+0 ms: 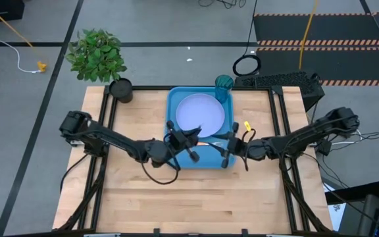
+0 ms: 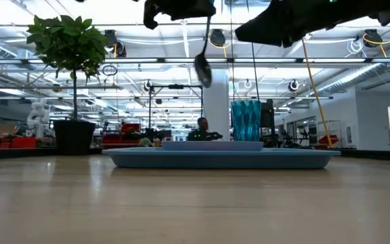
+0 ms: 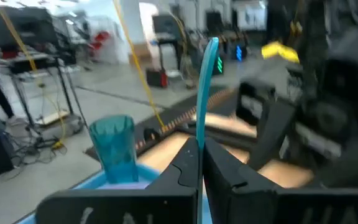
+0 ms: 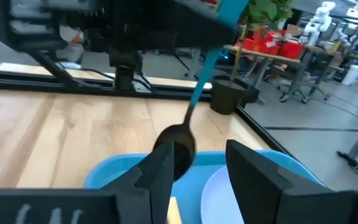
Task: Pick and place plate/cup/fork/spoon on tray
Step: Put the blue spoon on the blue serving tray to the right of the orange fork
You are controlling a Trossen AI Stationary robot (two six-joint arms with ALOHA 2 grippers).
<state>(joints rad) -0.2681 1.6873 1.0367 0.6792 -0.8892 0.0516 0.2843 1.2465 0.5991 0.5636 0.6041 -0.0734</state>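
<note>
While the left gripper [image 3: 201,163] pinches the spoon [image 3: 207,84] by its light-blue handle above the tray [image 1: 176,105], the right gripper [image 4: 199,163] waits spread beside it. Plate [image 1: 199,113] and cup [image 1: 224,85] are already placed (the fork seems to be too), so next comes handing the spoon to the right gripper.

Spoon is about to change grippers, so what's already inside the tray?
Inside the tray lie the plate and, at its far corner, the cup. The left gripper holds the spoon above. The grippers cover the tray's near part; the fork is visible there between them.
</note>
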